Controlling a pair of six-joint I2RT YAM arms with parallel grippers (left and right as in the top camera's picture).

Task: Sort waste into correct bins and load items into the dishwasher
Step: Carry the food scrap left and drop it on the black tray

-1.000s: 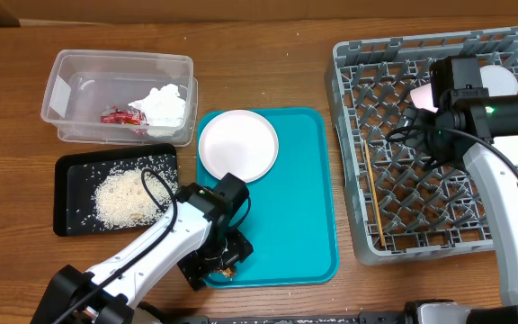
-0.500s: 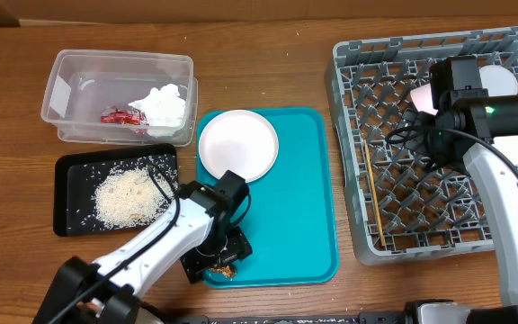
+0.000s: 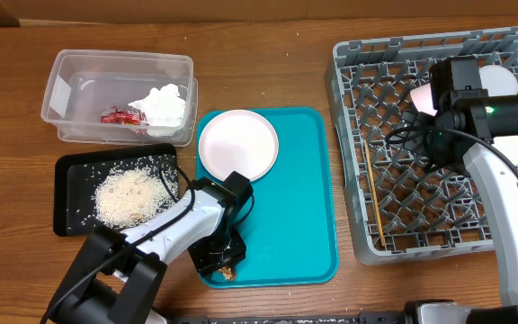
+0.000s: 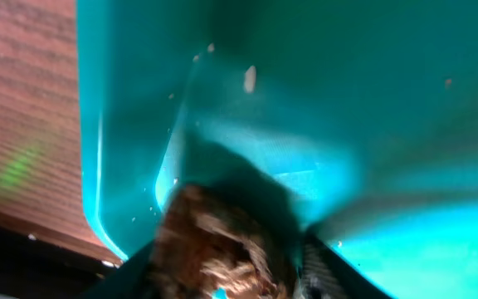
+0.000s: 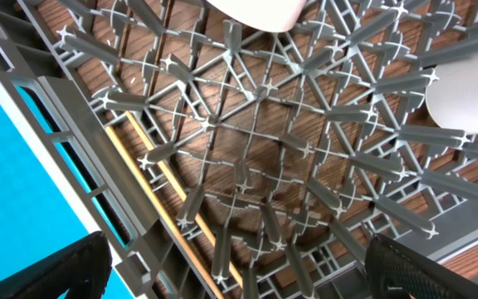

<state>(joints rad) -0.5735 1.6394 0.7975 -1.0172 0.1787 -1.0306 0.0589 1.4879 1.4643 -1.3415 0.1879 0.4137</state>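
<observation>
- The left pincer (image 4: 222,270) is down at the near left corner of the large teal plastic tray (image 3: 295,207). Its jaws are closing in on a small brown food scrap (image 4: 210,241) — the wrist view is blurred, yet the scrap sits between the two dark fingers.
- From overhead, the scrap shows just at the teal tray's near edge, under the tip of the left arm.
- A round white plate (image 3: 237,145) lies on the far left part of the teal tray, well apart from the scrap.
- A clear plastic rectangular tub (image 3: 61,90) stands on the brown wooden worktop (image 3: 268,63) at the far left. A small red crinkled wrapper (image 3: 120,116) and crumpled white tissue (image 3: 162,105) lie side by side inside it.
- Just in front of the tub, a shallow black rectangular tray (image 3: 70,216) holds a heap of loose white rice grains (image 3: 131,196), with stray grains scattered round it.
- The right pincer (image 5: 235,253) hangs over the large square grey plastic dish rack (image 3: 394,45), jaws spread wide and holding nothing.
- Thin wooden chopsticks (image 3: 374,193) lie on the lattice floor along the rack's left side — a white rounded dish (image 3: 502,79) sits near the far right corner.
</observation>
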